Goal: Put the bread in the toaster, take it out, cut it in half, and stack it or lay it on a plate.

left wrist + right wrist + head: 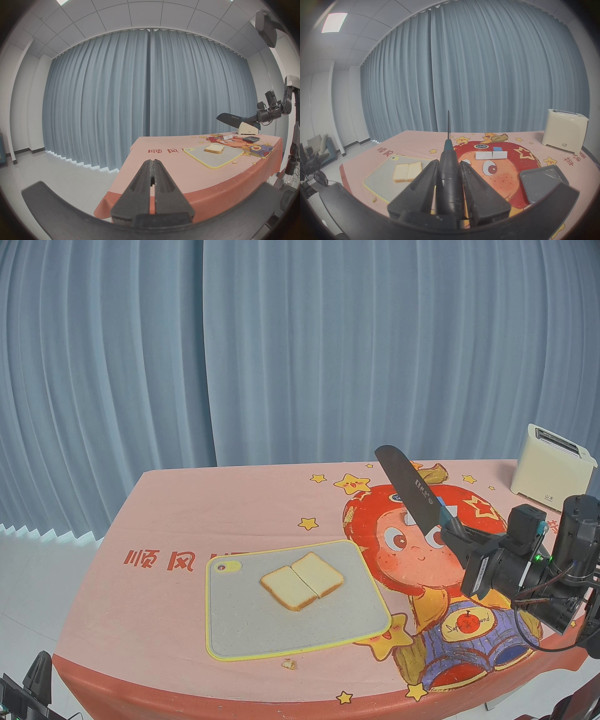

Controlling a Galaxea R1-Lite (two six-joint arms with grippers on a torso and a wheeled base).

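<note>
"On the cutting board (250,627), what do you log first?" the desk asks.

"Item one: bread (302,580), two pieces lying flat side by side, touching along a straight seam, near the middle of the board. Item two: knife (409,487), blade raised and angled away over the table (187,509), well to the right of the board. My right gripper (448,168) has its fingers clamped on the handle. Item three: left gripper (152,164), fingers pressed together on nothing, low off the table's near left corner."

"And farther out?"

"Toaster (551,466) at the far right corner, slot showing nothing. Dark tray (542,181) on the right, near my knife arm. One crumb (288,664) just off the board's near edge."

"Which step?"

"I judge the cut done and the plating not begun. Next, I'd say, the knife needs setting down clear of the bread. Then each half wants a gentle pinch at an edge and a carry across to the tray, which I take for the plate."
</note>
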